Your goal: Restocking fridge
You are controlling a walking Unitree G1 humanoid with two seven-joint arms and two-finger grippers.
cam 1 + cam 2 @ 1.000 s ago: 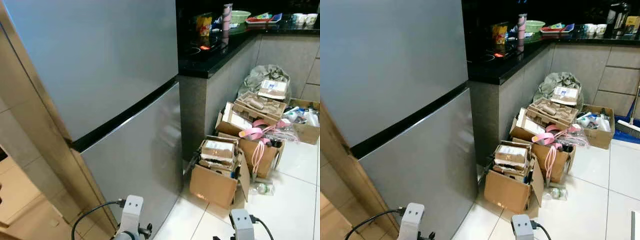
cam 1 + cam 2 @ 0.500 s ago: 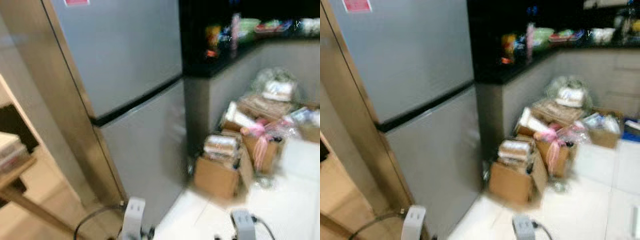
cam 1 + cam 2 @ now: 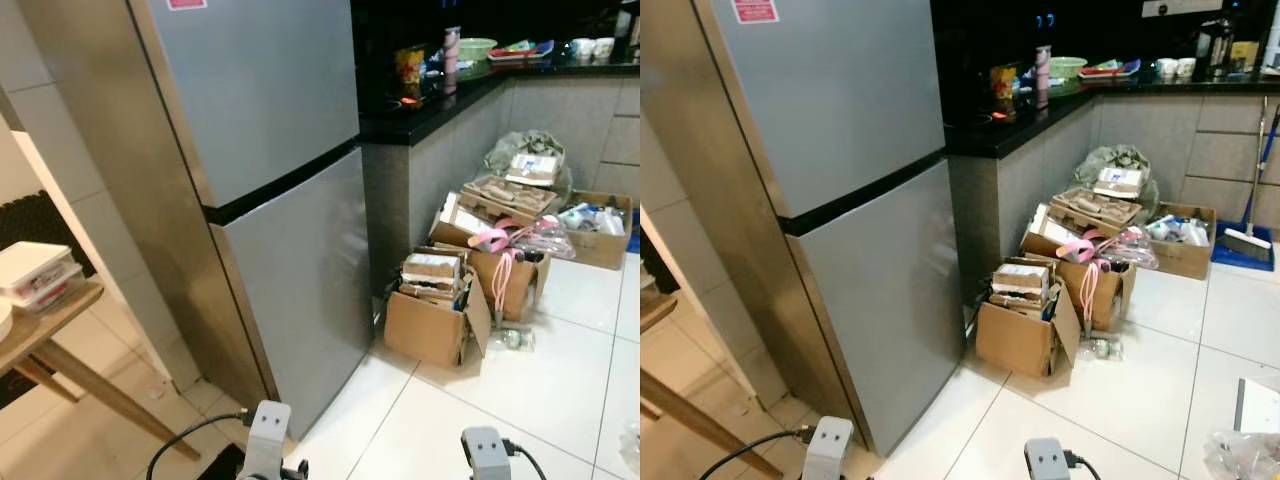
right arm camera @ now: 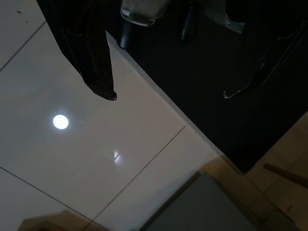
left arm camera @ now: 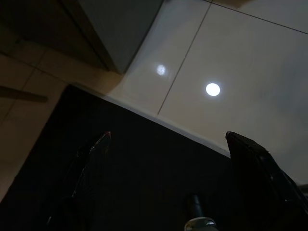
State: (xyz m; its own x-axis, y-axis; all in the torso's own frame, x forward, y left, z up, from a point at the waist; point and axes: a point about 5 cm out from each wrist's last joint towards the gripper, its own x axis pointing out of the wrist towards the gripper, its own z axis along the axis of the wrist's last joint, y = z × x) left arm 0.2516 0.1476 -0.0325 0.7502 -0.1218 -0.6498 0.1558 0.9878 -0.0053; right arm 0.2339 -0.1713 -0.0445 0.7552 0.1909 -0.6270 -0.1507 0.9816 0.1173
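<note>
The tall silver two-door fridge [image 3: 260,170] stands shut, ahead and to the robot's left, its long axis upright and a black seam dividing the upper door from the lower. Right of it runs the black-topped kitchen bench [image 3: 440,100], with open brown cardboard boxes [image 3: 435,315] of packets on the white tiled floor [image 3: 520,400] at its foot. Both arms hang low over the floor, well short of the doors; the left gripper [image 5: 168,139] is the nearer to the fridge, its fingers apart and empty, and the right gripper [image 4: 168,96] likewise hangs with fingers spread, holding nothing.
</note>
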